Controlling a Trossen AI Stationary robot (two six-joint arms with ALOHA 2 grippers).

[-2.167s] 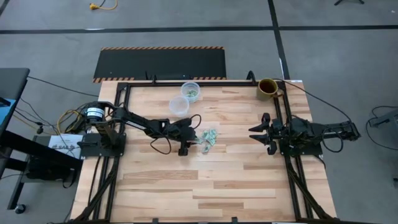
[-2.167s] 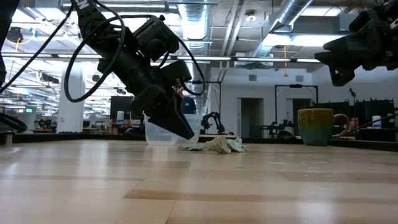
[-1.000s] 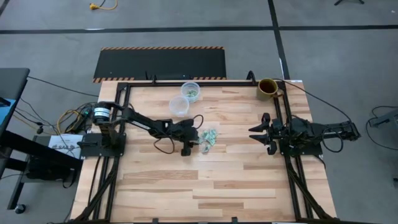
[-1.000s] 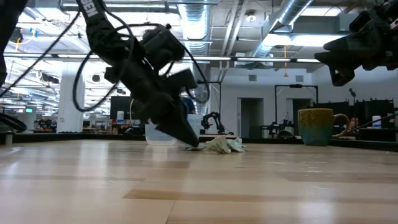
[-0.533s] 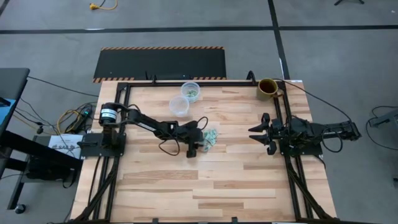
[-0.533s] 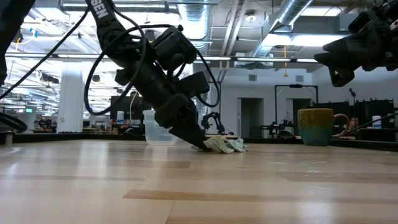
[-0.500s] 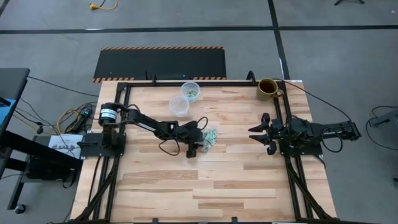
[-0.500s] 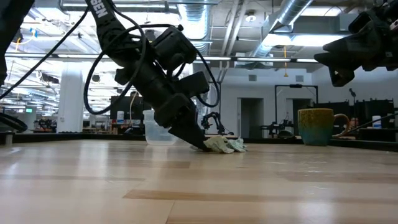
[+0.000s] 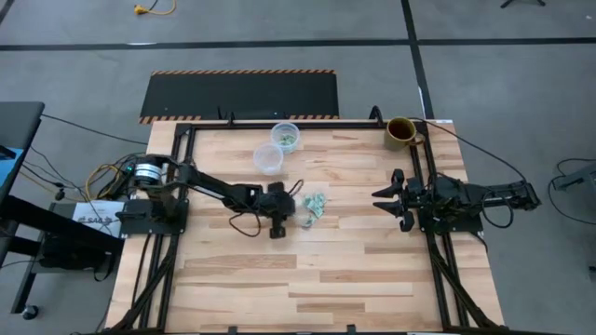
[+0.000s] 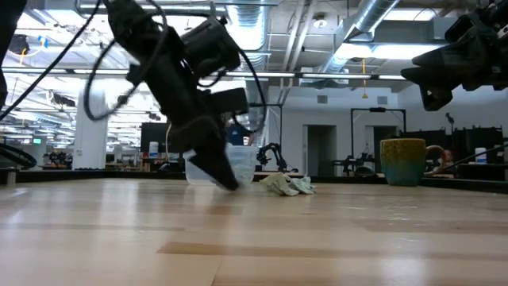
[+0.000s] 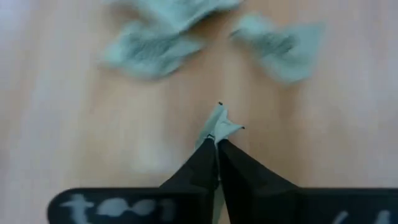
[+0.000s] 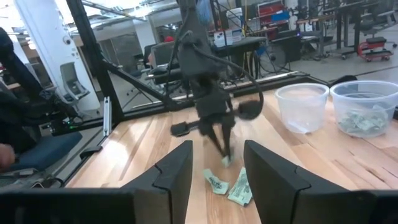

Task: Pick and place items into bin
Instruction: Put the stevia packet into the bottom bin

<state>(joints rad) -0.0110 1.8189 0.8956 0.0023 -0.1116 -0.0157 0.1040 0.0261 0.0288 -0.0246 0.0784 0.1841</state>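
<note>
Left wrist view shows what no other view does: the left tool (image 11: 217, 146) has its two dark fingers pinched together on one small pale green-and-white wrapped piece (image 11: 219, 122), whose end sticks out past the tips, lifted a little off the light wooden desk (image 11: 74, 130); just beyond lie a few more loose wrapped pieces (image 11: 149, 46), so I judge this pick only now made and only a few pieces left. The high view places that tool (image 9: 277, 221) near the desk's middle, beside the small heap (image 9: 314, 207). Farther toward the back edge stand two clear plastic cups: the nearer one (image 9: 268, 158) looks empty, and the farther one (image 9: 285, 136) already holds some green-and-white pieces, so a few are placed. The right tool (image 9: 391, 196) waits by the right edge, fingers spread, holding nothing. A brown-and-green ceramic mug (image 9: 401, 131) sits at the back right corner.
</note>
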